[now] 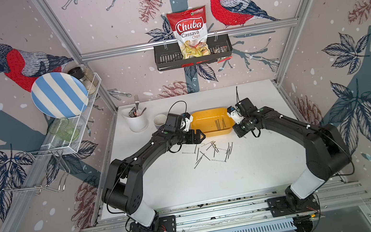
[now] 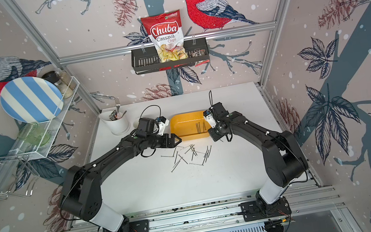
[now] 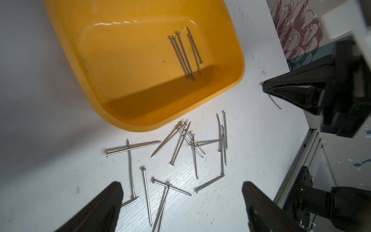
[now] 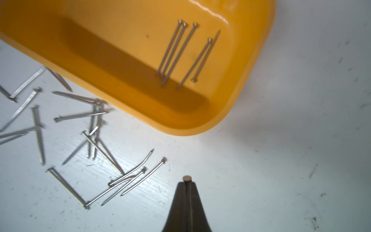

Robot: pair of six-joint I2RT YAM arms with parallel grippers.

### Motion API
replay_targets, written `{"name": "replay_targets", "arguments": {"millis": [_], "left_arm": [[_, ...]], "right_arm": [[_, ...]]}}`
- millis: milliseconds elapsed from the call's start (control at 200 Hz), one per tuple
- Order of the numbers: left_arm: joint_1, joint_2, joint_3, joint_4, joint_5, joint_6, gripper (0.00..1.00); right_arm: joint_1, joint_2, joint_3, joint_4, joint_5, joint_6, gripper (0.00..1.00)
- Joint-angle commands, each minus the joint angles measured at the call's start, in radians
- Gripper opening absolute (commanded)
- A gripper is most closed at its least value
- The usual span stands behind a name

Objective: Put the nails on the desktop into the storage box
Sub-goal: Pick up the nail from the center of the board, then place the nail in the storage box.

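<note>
My right gripper is pinched shut on one nail, its head poking out past the tips, over bare desktop near a corner of the box. My left gripper hangs spread wide, empty, above the loose pile. Five nails lie in the box. Far more wait in the pile just off its near rim, so I judge the job barely begun.

The storage box is smooth yellow plastic, glossy on its floor, with a few faint dirty specks. The nails beside the storage box are bare grey metal with a dull shine. The desktop under it is matt white, scuffed and faintly grained.
</note>
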State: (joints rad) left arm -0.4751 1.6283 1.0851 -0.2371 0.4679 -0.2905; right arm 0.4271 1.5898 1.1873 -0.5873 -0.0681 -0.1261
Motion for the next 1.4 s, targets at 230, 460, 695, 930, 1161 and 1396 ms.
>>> {"name": "replay_targets", "arguments": {"millis": [230,460,695,930,1161,1396], "left_arm": [[0.001,-0.004,0.016,0.068,-0.014,-0.058,0.95],[0.001,-0.023,0.021,0.042,-0.042,-0.056,0.95],[0.001,-0.076,-0.021,0.016,-0.087,-0.055,0.95],[0.003,-0.097,-0.025,-0.018,-0.116,-0.033,0.95],[0.005,-0.114,-0.037,-0.038,-0.138,-0.020,0.95],[0.006,-0.111,-0.044,-0.032,-0.140,-0.025,0.95]], "right_arm": [[0.001,0.051,0.278,0.042,-0.067,0.209,0.00],[0.001,0.208,0.347,0.165,-0.013,0.318,0.00],[0.004,0.339,0.348,0.250,0.016,0.390,0.00],[0.015,0.450,0.340,0.294,0.011,0.440,0.00],[0.025,0.506,0.347,0.300,0.024,0.469,0.00],[0.023,0.522,0.349,0.285,0.033,0.487,0.07]]}}
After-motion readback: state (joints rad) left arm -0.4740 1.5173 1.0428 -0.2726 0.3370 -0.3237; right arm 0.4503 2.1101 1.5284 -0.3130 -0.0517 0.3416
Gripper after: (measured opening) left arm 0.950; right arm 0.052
